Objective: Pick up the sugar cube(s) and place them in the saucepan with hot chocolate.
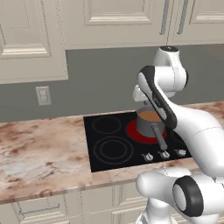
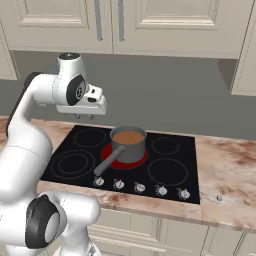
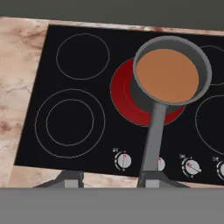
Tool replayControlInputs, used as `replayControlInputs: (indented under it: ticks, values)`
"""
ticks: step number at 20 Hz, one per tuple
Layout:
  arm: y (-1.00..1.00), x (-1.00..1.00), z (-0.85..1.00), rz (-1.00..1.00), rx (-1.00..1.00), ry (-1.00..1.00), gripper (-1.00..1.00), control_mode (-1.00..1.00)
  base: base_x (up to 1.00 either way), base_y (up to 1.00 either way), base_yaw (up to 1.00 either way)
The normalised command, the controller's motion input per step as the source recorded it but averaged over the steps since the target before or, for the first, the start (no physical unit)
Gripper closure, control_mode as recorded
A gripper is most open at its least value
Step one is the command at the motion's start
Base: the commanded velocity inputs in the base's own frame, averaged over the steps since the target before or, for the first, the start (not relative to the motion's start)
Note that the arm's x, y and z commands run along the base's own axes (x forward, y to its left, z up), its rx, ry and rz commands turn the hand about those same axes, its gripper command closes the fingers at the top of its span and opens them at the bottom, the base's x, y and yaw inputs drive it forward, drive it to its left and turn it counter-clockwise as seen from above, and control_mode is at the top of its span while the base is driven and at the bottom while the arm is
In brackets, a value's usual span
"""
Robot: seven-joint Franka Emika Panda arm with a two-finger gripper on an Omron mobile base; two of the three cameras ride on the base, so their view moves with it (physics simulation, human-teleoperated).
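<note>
Left base view: saucepan [image 1: 148,123] sits on the glowing red burner [image 1: 136,130] of the black cooktop [image 1: 109,144], partly hidden behind the arm. Hot chocolate [image 1: 149,116] fills it near the rim. Handle points toward the front edge, ending by the knob row [image 1: 163,154]. Marble counter [image 1: 39,153] runs off to the left; wall outlet [image 1: 43,95] above it.

Right base view: gripper [image 2: 84,117] hangs above the cooktop's rear left burner ring [image 2: 90,136], up and to the left of the saucepan, well apart from it. Two short fingertips point down with a gap between them, nothing between them. A small pale speck [image 2: 219,198] lies on the counter right of the cooktop; too small to identify.

Hand view: camera looks down on the cooktop. Saucepan sits upper right on the red burner, brown surface smooth, handle running down toward the knobs. Both fingertips [image 3: 70,179] stand at the bottom edge, apart, jaws partly open and empty.
</note>
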Motion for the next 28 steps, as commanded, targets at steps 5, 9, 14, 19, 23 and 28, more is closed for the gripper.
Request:
replayControlInputs:
  ticks: [5,9,14,19,23,28]
  values:
    - [-0.09,0.04,-0.17,0.0,-0.01,0.03,-1.0,-1.0,0.0,0.0,0.0]
    - [-0.47,-0.26,-0.42,-0.22,0.0,0.05,-1.0,-1.0,0.0,0.0,0.0]
    - [-0.92,-0.35,-0.42,-0.42,0.07,0.0,-1.0,-1.0,0.0,0.0,0.0]
    - [-1.0,-0.07,-0.31,-0.22,0.18,-0.06,-1.0,-1.0,0.0,0.0,0.0]
    - [-1.0,-0.1,-0.5,-0.18,0.17,-0.12,-1.0,-1.0,0.0,0.0,0.0]
    - [-1.0,-0.24,-0.73,-0.17,0.17,-0.14,-1.0,-1.0,0.0,0.0,0.0]
